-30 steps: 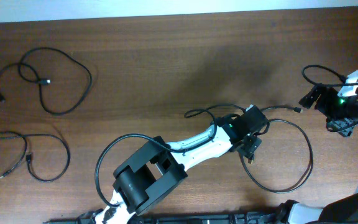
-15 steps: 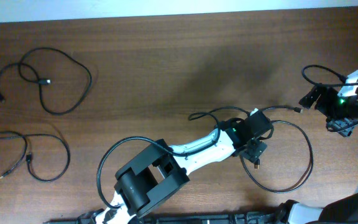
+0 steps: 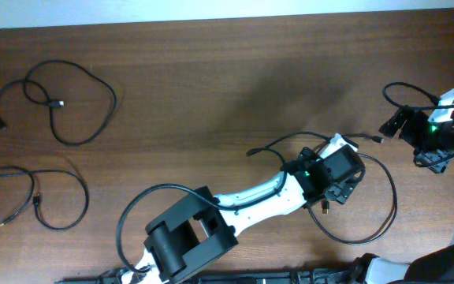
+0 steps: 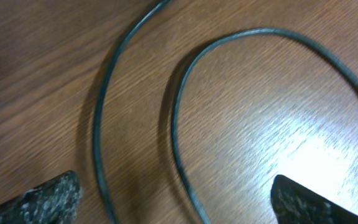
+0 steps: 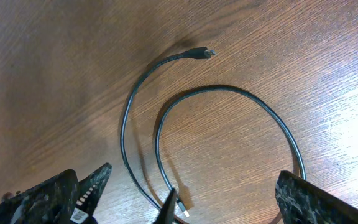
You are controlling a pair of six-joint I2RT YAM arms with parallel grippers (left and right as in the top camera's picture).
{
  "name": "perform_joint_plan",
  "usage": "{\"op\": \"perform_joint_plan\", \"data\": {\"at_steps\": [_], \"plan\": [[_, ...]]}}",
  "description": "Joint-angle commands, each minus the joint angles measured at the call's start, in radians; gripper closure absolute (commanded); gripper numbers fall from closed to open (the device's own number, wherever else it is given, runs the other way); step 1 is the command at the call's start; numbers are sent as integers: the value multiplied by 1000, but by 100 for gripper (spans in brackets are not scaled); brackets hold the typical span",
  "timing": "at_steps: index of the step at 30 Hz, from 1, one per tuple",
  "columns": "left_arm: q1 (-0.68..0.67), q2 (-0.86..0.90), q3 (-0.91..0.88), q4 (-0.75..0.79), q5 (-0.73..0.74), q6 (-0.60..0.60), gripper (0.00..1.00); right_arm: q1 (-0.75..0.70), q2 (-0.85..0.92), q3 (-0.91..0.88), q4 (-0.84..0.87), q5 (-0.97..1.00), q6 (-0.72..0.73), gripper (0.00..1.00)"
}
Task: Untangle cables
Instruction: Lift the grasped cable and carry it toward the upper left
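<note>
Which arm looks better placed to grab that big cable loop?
Probably left: the left gripper hangs open right over the cable, while the right gripper, also open, sits off beside the loop.

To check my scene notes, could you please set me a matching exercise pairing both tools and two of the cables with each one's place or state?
Things:
1. left tool
2. right tool
3. largest cable loop
4. cable with a plug inside its loop

Places or states:
a. open, at the right edge of the table
b. far left, away from both tools
c. right of centre, partly hidden beneath the left tool
d. open, close above two arcs of cord

Pairs: 1-d, 2-a, 3-c, 4-b.
</note>
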Motion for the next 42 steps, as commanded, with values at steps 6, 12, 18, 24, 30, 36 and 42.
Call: {"op": "perform_joint_plan", "data": {"at_steps": [6, 12, 18, 24, 30, 36, 42], "plan": [[1, 90, 14, 25, -114, -21, 1, -1, 3, 4, -1, -2, 5, 1], [1, 94, 13, 16, -120, -21, 9, -1, 3, 4, -1, -2, 5, 1], [0, 120, 13, 8, -121, -21, 47, -1, 3, 4, -1, -2, 5, 1], [2, 126, 13, 2, -127, -21, 89, -1, 3, 4, -1, -2, 5, 1], [13, 100, 14, -52, -180, -6, 100, -1, 3, 4, -1, -2, 5, 1], [73, 11, 14, -146, -180, -6, 100, -1, 3, 4, -1, -2, 5, 1], [196, -109, 14, -219, -180, -6, 100, -1, 3, 4, -1, -2, 5, 1]]}}
